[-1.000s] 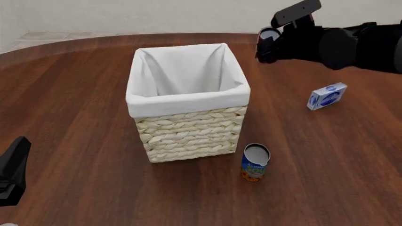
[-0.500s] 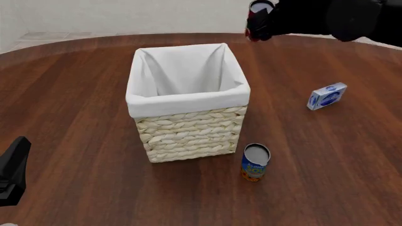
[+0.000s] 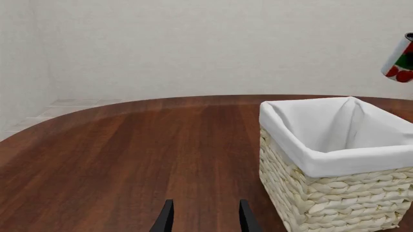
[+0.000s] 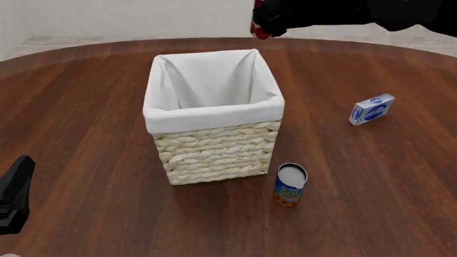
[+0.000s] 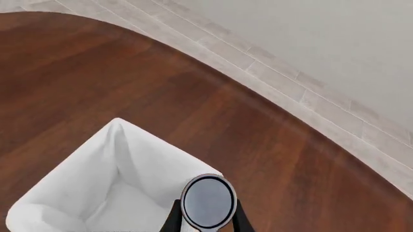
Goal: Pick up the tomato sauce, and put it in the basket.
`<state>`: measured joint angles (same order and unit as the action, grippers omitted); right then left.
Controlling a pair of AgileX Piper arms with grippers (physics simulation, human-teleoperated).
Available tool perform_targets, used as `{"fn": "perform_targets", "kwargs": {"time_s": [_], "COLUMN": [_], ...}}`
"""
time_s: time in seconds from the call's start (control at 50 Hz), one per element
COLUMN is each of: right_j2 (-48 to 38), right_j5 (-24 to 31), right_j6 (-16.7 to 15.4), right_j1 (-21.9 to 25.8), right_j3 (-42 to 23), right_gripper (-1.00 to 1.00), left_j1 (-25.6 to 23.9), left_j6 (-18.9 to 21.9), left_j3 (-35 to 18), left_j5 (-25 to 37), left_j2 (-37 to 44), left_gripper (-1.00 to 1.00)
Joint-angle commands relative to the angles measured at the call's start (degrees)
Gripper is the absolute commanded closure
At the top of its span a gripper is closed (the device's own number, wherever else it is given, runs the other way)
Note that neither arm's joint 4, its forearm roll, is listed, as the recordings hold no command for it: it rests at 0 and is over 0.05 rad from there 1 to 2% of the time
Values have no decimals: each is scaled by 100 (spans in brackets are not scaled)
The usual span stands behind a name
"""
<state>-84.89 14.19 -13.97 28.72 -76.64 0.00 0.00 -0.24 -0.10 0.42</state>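
Observation:
The tomato sauce is a small red can held high in my right gripper, which is shut on it above and just behind the far right corner of the basket. In the right wrist view the can's silver-grey top sits between the fingers, over the corner of the basket's white lining. In the left wrist view the can hangs above the basket. My left gripper is open and empty, low at the near left.
A larger blue-and-orange can stands at the basket's near right corner. A small blue-and-white box lies to the right. The round wooden table ends at a curved far edge.
My right gripper has carried the tomato sauce up and to the left, from right of the basket to over its far right corner. The left arm has not moved.

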Motion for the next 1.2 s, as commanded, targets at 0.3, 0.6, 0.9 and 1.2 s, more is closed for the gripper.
{"fn": "perform_targets", "kwargs": {"time_s": [0.3, 0.6, 0.9, 1.2], "right_j2": [-68, -530, -941, -1281], "right_j5": [611, 1197, 1682, 2010], "right_j6": [201, 140, 51, -147], "right_j1": [736, 1011, 1289, 1246], "right_j3": [-399, -1002, -1385, -1649], "right_gripper": [100, 100, 100, 100], "left_j1": [0, 0, 0, 0], "left_j6": [0, 0, 0, 0], "left_j3": [0, 0, 0, 0], "left_j5": [0, 0, 0, 0], "left_j2": [0, 0, 0, 0], "left_gripper": [-100, -100, -100, -100]}}
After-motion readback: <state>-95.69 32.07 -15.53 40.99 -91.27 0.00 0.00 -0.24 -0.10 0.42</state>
